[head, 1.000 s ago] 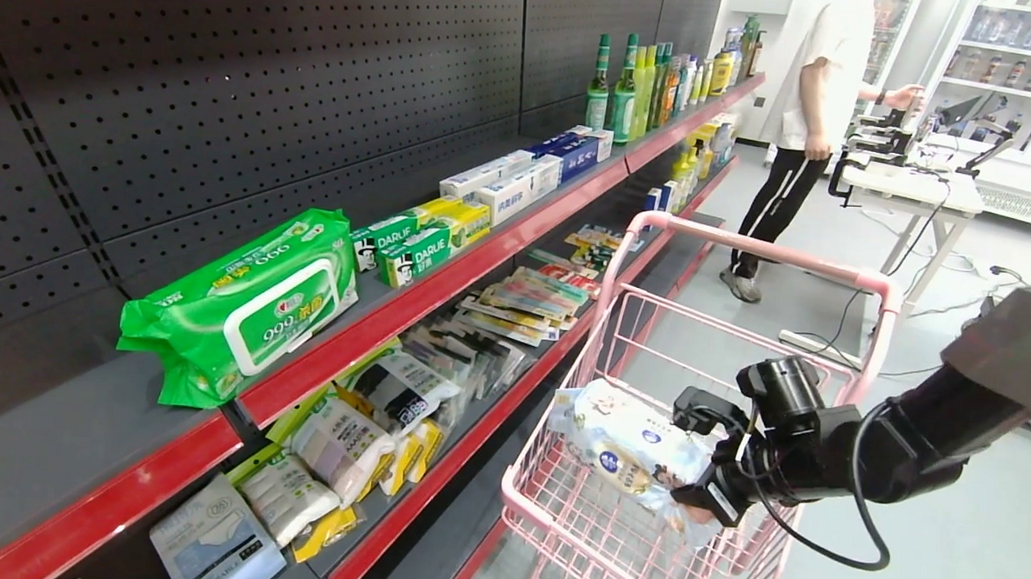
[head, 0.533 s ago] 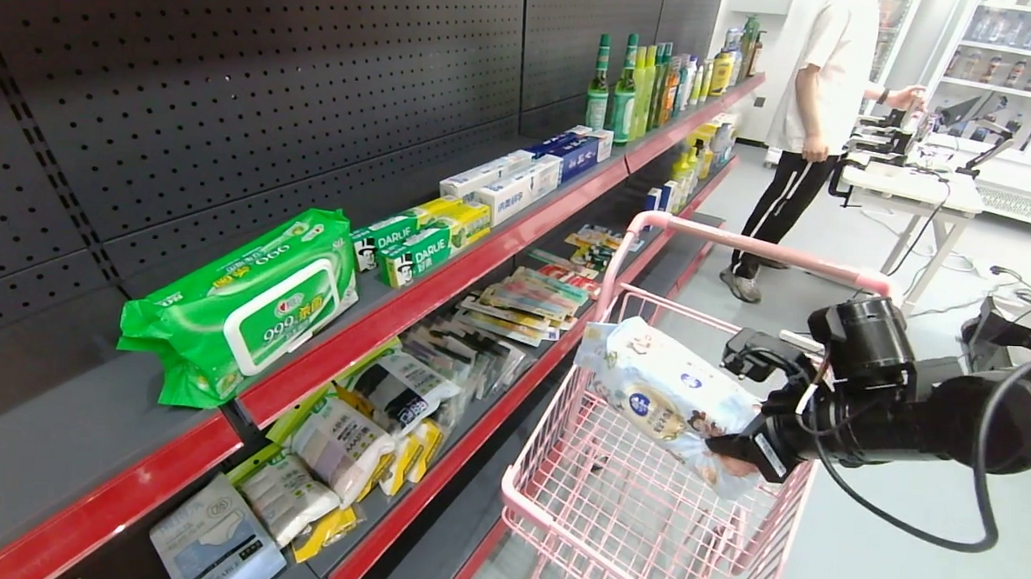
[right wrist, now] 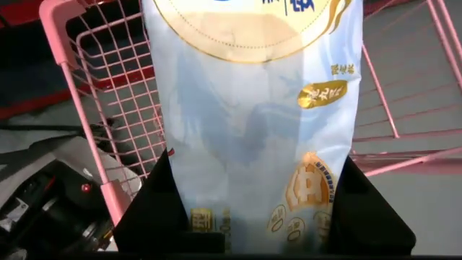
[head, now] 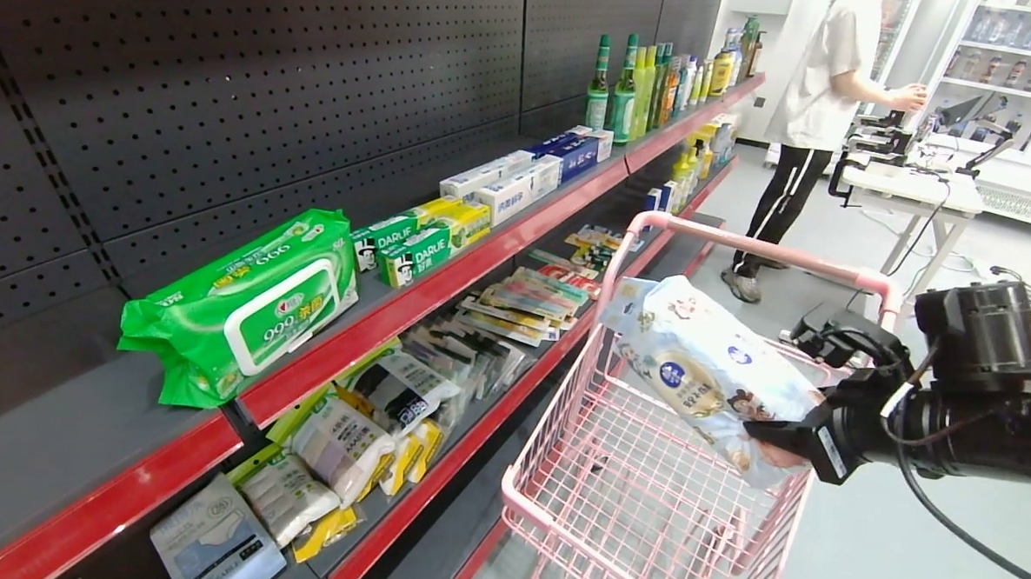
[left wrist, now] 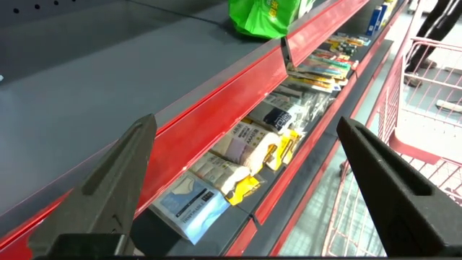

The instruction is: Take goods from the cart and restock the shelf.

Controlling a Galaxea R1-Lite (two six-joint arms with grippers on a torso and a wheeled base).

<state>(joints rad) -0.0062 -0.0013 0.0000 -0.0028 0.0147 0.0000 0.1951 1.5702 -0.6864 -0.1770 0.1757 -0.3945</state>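
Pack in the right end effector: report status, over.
Right end effector shut on pack, above cart. Left end effector open, beside shelf. Handle post near pack's top end.

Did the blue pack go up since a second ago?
Yes. The blue pack, held by the right gripper, rose from low inside the pink cart to above its rim.

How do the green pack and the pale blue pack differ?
The green pack lies flat on the shelf; the pale blue pack is held tilted over the cart by the right gripper. The green pack has a white lid; the pale blue pack shows none. Both are soft packs.
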